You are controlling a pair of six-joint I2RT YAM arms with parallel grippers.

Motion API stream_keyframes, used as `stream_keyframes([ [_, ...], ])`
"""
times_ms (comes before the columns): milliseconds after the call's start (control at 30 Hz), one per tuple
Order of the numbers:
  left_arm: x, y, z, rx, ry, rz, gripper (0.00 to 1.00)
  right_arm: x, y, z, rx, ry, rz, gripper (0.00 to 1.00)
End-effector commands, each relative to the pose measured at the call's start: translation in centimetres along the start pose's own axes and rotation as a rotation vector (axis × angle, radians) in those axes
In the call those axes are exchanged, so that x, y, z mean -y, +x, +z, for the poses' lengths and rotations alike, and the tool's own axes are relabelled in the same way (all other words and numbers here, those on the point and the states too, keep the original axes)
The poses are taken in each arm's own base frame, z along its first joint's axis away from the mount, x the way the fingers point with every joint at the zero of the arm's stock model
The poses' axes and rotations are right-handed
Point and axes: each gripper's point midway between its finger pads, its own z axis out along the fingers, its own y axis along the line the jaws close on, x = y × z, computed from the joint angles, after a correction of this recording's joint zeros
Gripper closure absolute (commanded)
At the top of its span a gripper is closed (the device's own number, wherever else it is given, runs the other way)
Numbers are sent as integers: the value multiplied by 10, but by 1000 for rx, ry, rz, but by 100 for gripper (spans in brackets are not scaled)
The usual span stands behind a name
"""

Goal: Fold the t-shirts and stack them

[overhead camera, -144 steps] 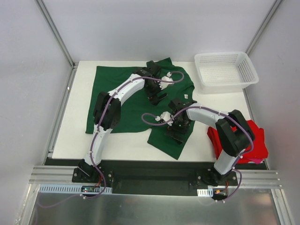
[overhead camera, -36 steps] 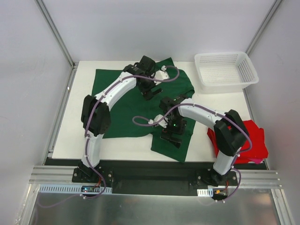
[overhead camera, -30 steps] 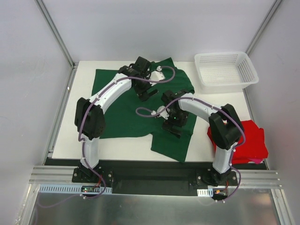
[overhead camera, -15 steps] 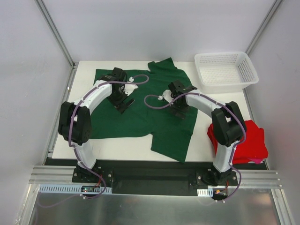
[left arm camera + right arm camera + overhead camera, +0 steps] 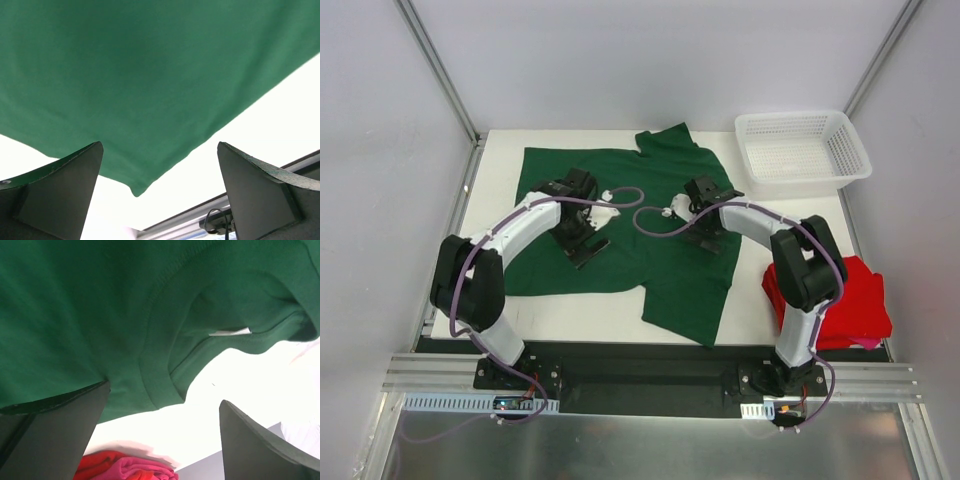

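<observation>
The dark green t-shirt (image 5: 675,285) lies spread across the white table (image 5: 580,320), with one flap hanging toward the near edge. My left gripper (image 5: 587,248) hovers open over its left half. In the left wrist view the green t-shirt (image 5: 150,75) fills the top and nothing lies between the fingers (image 5: 55,195) of that gripper (image 5: 160,200). My right gripper (image 5: 713,240) is open over the right half. Its wrist view shows the green t-shirt's collar (image 5: 160,385) with a white label (image 5: 230,332). The red t-shirt (image 5: 860,300) lies bunched at the table's right edge, also seen as red t-shirt (image 5: 125,465).
A white mesh basket (image 5: 810,180) stands at the far right corner. Metal frame posts (image 5: 440,70) rise at the table's back corners. A rail (image 5: 650,385) holding both arm bases runs along the near edge.
Both open grippers moved apart from the shirt's middle: the left went left and then nearer, the right went right and farther. The green shirt's middle is now uncovered.
</observation>
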Motion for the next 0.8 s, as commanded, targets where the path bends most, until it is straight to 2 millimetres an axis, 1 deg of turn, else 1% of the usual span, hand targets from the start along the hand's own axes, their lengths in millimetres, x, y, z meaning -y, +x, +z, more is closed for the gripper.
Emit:
stream_keyframes([
  [0, 24, -24, -13, 52, 26, 85, 1, 20, 3, -1, -2, 57, 7, 4],
  [33, 27, -27, -11, 52, 34, 98, 1, 20, 3, -3, 0, 43, 20, 4],
  [67, 29, -29, -9, 50, 45, 100, 1, 15, 8, -7, -10, 3, 24, 4],
  [100, 28, -30, -7, 46, 45, 98, 1, 17, 7, -12, -6, 0, 40, 4],
  [133, 25, -34, -2, 33, 49, 96, 1, 18, 9, -24, 3, -3, 69, 4],
  [200, 20, -42, 2, 42, 50, 95, 1, 5, 14, -40, 14, -51, 75, 4],
  [233, 14, -52, 5, 50, 46, 91, 1, 0, 18, -56, 35, -51, 74, 4],
  [267, 10, -59, 7, 63, 38, 86, 1, -13, 22, -64, 34, -85, 59, 4],
  [300, 6, -64, 8, 67, 37, 72, 1, -25, 20, -75, 50, -101, 29, 4],
  [333, 0, -74, 10, 74, 32, 62, 1, -37, 27, -86, 61, -118, 23, 4],
  [367, -4, -79, 11, 79, 28, 58, 1, -54, 33, -96, 57, -165, 23, 4],
  [400, -9, -82, 11, 80, 19, 52, 1, -70, 31, -104, 68, -183, -8, 4],
  [433, -14, -89, 12, 89, 12, 51, 1, -87, 40, -109, 50, -220, -26, 4],
  [467, -19, -92, 12, 92, 3, 48, 1, -93, 41, -119, 77, -214, -29, 4],
  [500, -22, -94, 12, 97, -2, 41, 1, -106, 38, -126, 88, -226, -43, 4],
  [533, -26, -98, 12, 102, -9, 41, 1, -113, 39, -129, 92, -231, -51, 4],
  [567, -28, -99, 12, 103, -11, 40, 1, -125, 43, -131, 98, -237, -80, 4],
  [600, -29, -99, 12, 103, -14, 45, 1, -130, 45, -131, 103, -235, -92, 4],
  [633, -31, -99, 12, 100, -21, 50, 1, -133, 46, -129, 111, -220, -110, 4],
  [667, -32, -98, 12, 97, -25, 53, 1, -142, 52, -126, 110, -219, -146, 4],
  [700, -32, -98, 12, 97, -29, 64, 1, -146, 56, -122, 106, -217, -177, 4],
  [733, -34, -98, 11, 96, -38, 64, 1, -147, 54, -119, 118, -200, -192, 4],
  [767, -34, -97, 10, 93, -40, 65, 1, -155, 61, -111, 102, -202, -220, 4],
])
